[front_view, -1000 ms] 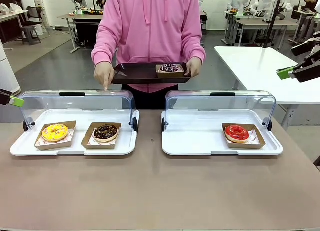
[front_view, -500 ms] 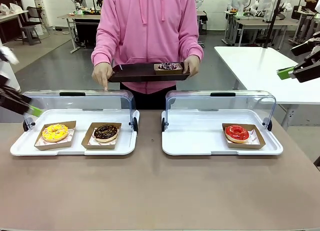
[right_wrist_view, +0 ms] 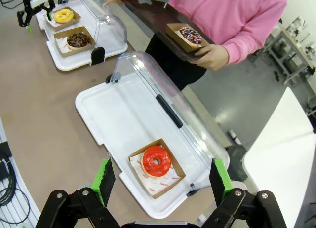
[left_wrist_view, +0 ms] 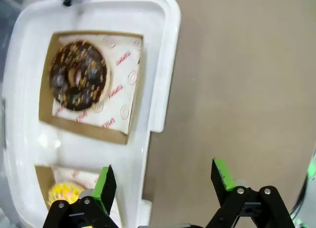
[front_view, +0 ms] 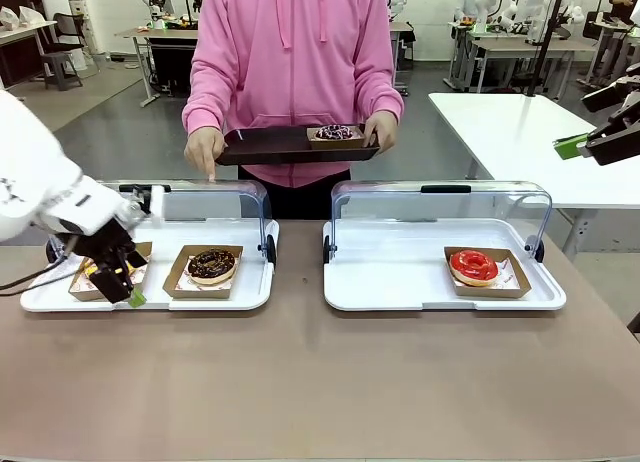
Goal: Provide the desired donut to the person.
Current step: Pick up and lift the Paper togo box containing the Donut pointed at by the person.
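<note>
Brown worktop [front_view: 320, 382] carries two white lidded cases. Over the left case [front_view: 250, 294], the robot's left hand [left_wrist_view: 163, 177] hangs at the near edge, wide and empty, beside the yellow donut [left_wrist_view: 64, 193]. The chocolate donut [front_view: 211, 265] lies just right. The right hand [right_wrist_view: 162, 181], wide and empty, is raised far right. The person [front_view: 295, 62] holds a dark tray [front_view: 270, 147], one finger pointing down at the left lid.

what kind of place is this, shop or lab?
Probably a lab staged as a donut counter, not a shop. White display trays with clear lids hold a chocolate donut and a red-glazed donut; a person waits opposite with a brown serving tray; behind are plain work tables on bare grey floor.
</note>
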Tool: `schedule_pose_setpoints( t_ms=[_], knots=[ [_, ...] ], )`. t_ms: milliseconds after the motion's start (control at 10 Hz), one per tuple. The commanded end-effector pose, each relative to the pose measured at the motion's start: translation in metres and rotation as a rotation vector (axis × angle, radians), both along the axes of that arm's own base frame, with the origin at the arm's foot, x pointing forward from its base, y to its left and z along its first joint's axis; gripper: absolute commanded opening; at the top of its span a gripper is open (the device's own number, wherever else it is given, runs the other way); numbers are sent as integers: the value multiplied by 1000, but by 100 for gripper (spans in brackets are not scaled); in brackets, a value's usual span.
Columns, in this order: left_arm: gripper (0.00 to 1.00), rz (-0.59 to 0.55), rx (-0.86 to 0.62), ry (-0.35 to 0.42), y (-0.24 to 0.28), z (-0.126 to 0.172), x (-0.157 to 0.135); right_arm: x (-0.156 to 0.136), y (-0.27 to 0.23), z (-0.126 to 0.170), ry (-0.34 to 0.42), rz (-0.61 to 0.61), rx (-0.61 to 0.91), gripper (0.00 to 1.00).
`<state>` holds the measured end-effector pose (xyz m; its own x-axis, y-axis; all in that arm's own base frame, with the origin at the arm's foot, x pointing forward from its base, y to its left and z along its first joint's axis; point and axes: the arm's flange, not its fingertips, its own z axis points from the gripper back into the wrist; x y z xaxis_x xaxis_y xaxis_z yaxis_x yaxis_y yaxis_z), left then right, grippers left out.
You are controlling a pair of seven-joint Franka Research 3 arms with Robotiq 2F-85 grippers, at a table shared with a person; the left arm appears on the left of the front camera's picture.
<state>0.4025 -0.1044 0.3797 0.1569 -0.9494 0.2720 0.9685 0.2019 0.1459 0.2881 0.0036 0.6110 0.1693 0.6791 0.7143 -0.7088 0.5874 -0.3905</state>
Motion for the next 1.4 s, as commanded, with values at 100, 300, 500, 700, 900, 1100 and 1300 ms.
schedule_pose_setpoints(
  t_ms=[100, 300, 500, 700, 900, 1100, 1300],
  knots=[
    [100, 0, 0, 0, 0, 0, 0, -1, 0, -1, 13, -9, -11, 100],
    [100, 0, 0, 0, 0, 0, 0, -1, 0, -1, 13, -9, -11, 100],
    [100, -141, 52, -76, -9, 1, 23, -1, 0, -1, 13, -9, -11, 100],
    [100, -212, 105, -89, -22, -6, 52, -1, 0, -1, 13, -9, -11, 100],
    [100, -284, 125, -77, -28, -18, 68, -1, 0, -1, 13, -9, -11, 100],
    [100, -278, 141, -76, -32, -27, 69, -1, 0, -1, 13, -9, -11, 100],
    [100, -271, 161, -88, -33, -34, 68, -1, 0, -1, 13, -9, -11, 100]
  ],
)
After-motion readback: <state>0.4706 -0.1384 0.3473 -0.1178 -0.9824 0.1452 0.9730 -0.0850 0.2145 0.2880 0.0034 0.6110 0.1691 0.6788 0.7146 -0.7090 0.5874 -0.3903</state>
